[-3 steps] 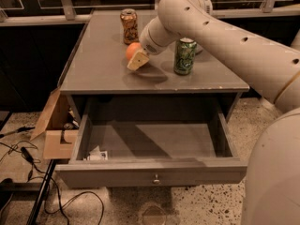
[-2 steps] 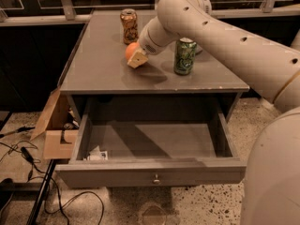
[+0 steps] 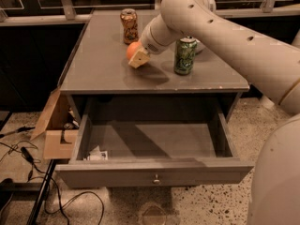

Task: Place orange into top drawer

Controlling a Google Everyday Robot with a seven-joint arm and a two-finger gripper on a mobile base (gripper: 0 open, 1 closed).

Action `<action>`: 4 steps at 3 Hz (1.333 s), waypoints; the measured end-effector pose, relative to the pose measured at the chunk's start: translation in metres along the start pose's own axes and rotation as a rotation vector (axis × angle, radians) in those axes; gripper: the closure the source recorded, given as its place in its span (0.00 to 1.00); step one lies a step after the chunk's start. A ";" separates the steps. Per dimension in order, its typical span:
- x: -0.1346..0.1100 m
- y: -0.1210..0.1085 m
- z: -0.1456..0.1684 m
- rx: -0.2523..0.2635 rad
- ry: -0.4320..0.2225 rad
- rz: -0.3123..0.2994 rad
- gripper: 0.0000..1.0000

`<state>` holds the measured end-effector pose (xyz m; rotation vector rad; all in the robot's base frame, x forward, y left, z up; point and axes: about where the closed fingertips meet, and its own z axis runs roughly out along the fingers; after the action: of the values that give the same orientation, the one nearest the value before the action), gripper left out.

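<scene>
the claw point(image 3: 138, 57) sits against the orange point(image 3: 131, 49) mid-surface point(image 3: 93, 74), toward the back edge; i cannot tell whether it grips. best to secure a firm hold, lift, clear the front edge, then lower into the open drawer point(image 3: 154, 142). count: one orange, one drawer, two cans, brown point(image 3: 129, 26) and green point(image 3: 184, 55).

Dim, warm light is falling from above and behind. The end effector point(image 3: 139, 58), clasping the orange point(image 3: 132, 50) just above the table point(image 3: 93, 74), is casting a soft shadow toward the front right. Shade is covering the back of the top drawer point(image 3: 154, 142).
</scene>
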<state>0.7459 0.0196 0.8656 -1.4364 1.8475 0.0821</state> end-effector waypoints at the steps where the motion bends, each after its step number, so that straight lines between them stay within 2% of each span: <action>1: -0.002 0.014 -0.026 -0.013 -0.033 -0.005 1.00; 2: 0.003 0.044 -0.066 -0.049 -0.083 -0.011 1.00; 3: 0.030 0.084 -0.129 -0.092 -0.095 0.055 1.00; 4: 0.028 0.085 -0.127 -0.093 -0.095 0.051 1.00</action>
<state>0.6053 -0.0345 0.9039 -1.4232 1.8236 0.2605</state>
